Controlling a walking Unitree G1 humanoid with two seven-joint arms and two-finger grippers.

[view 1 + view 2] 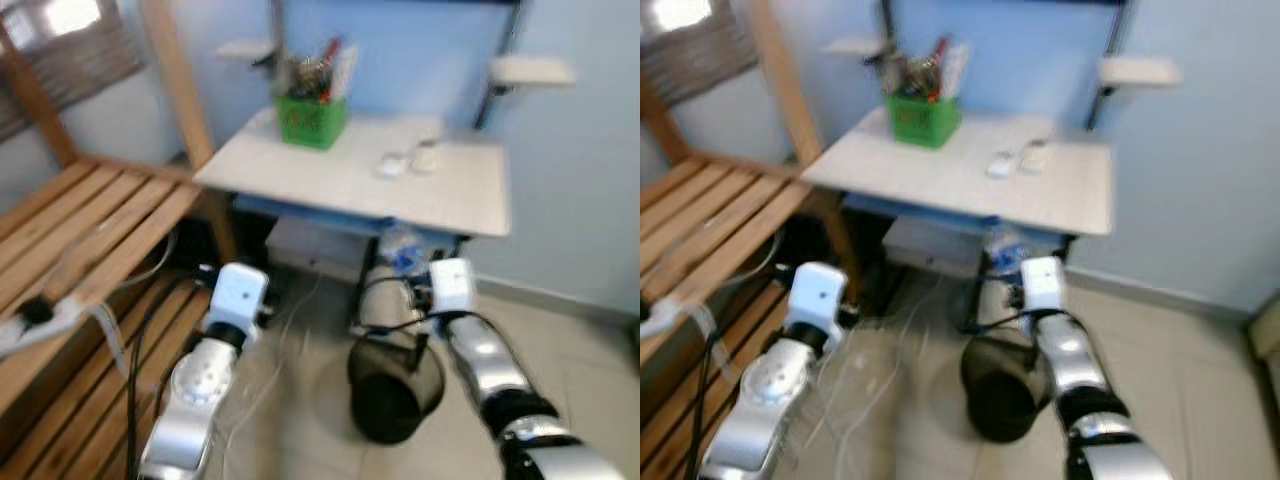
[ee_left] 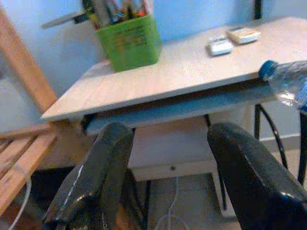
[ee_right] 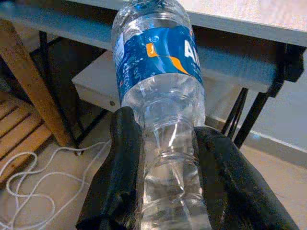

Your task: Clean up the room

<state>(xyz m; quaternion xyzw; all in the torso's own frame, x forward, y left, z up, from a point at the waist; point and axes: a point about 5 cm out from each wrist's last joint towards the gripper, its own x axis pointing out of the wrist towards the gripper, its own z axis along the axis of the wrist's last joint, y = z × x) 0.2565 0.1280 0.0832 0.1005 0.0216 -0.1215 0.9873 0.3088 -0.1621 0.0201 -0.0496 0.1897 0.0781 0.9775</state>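
- Right tool [image 3: 165, 191] is clamped around the lower body of a clear plastic water bottle [image 3: 160, 91] with a blue label. It's holding it out in front of the near edge of the tabletop [image 1: 350, 185], roughly above the black waste bin [image 1: 392, 390] on the floor.
- The bottle is thin and crinkly, and the fingers only catch the bottom part. I'd guess it could swivel or squirt out of the grip if the arm jerks.
- The bin is standing upright, but a drop from there might clip the rim and roll off under the desk.
- Left tool [image 2: 165, 177] is spread wide open with nothing in it, hovering near the wooden bench [image 1: 90, 230] on the left.
- White cables [image 3: 33, 187] are lying loose on the floor. Stepping closer could snag a foot.
- The green pen basket [image 1: 312, 118] at the far left of the tabletop is well out of the way.
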